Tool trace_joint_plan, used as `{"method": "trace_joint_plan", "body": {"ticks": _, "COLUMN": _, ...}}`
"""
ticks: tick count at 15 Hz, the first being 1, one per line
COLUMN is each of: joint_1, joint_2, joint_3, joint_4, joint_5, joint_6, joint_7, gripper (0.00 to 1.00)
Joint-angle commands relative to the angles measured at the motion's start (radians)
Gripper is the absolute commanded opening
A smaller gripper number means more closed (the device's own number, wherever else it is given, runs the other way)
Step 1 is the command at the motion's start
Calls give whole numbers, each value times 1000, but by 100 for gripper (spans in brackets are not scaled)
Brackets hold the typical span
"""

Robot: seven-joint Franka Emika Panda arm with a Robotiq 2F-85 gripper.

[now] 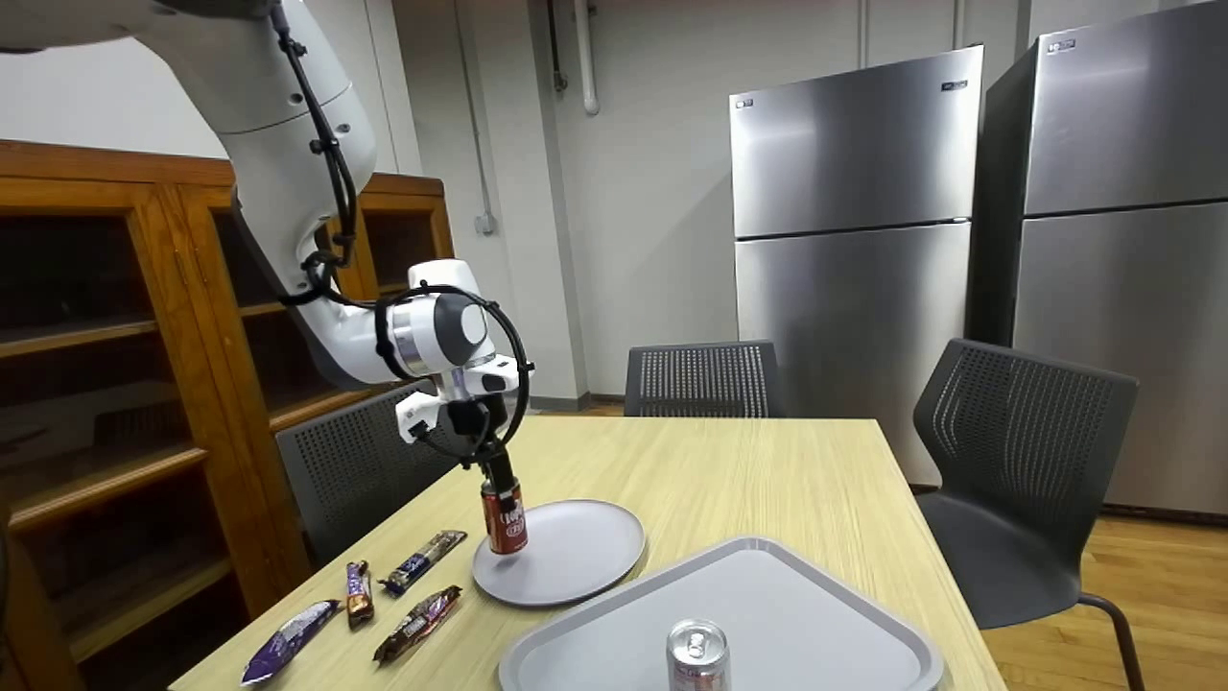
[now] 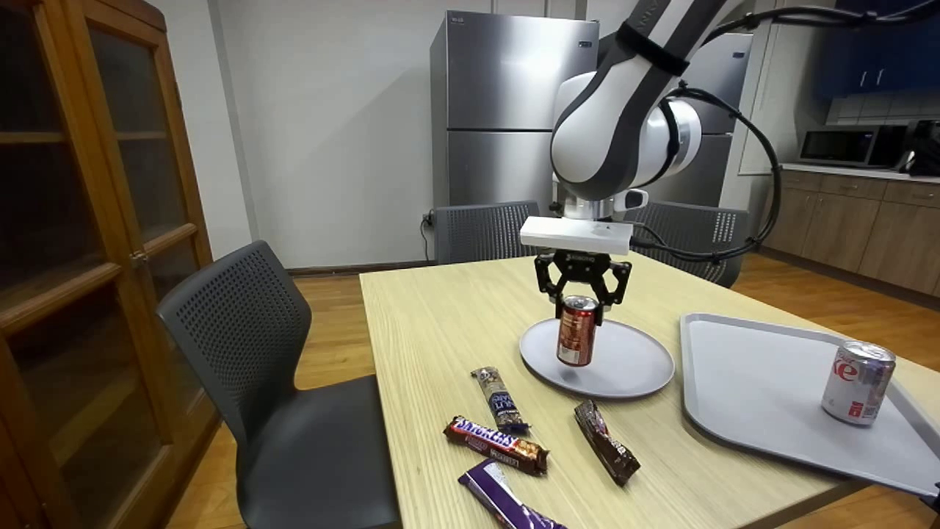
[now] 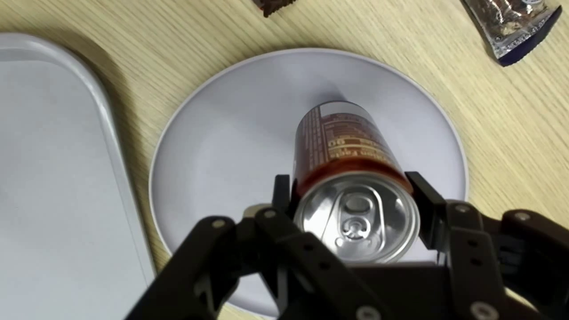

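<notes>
Red and silver-topped, the drinks can is right of centre in the wrist view, over the grey plate. The gripper clasps the can, fingers against both sides; a tray lies far left.

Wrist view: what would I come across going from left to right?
Grey tray → brown wrapper → red can → blue-tipped wrapper.

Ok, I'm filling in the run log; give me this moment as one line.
gripper: closed on red can; red can: held over plate; silver can: upright on tray; wrapped bars: on table
</notes>
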Motion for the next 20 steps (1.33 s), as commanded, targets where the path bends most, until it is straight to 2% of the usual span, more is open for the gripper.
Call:
{"method": "trace_joint_plan", "body": {"ticks": 1, "joint_1": 20, "joint_2": 32, "joint_3": -16, "joint_4": 61, "joint_5": 34, "joint_6": -42, "joint_7": -49, "gripper": 39}}
{"method": "trace_joint_plan", "body": {"ticks": 10, "joint_1": 31, "joint_2": 75, "joint_3": -26, "joint_4": 86, "joint_5": 45, "joint_6": -49, "joint_7": -74, "gripper": 39}}
{"method": "trace_joint_plan", "body": {"ticks": 11, "joint_1": 35, "joint_2": 72, "joint_3": -31, "joint_4": 83, "joint_5": 41, "joint_6": -49, "joint_7": -69, "gripper": 89}}
{"method": "trace_joint_plan", "body": {"ticks": 14, "joint_1": 33, "joint_2": 55, "joint_3": -33, "joint_4": 68, "joint_5": 42, "joint_6": -43, "joint_7": -81, "gripper": 100}}
{"method": "trace_joint_plan", "body": {"ticks": 20, "joint_1": 20, "joint_2": -23, "joint_3": -28, "joint_4": 31, "joint_5": 54, "joint_6": -33, "joint_7": -130, "gripper": 100}}
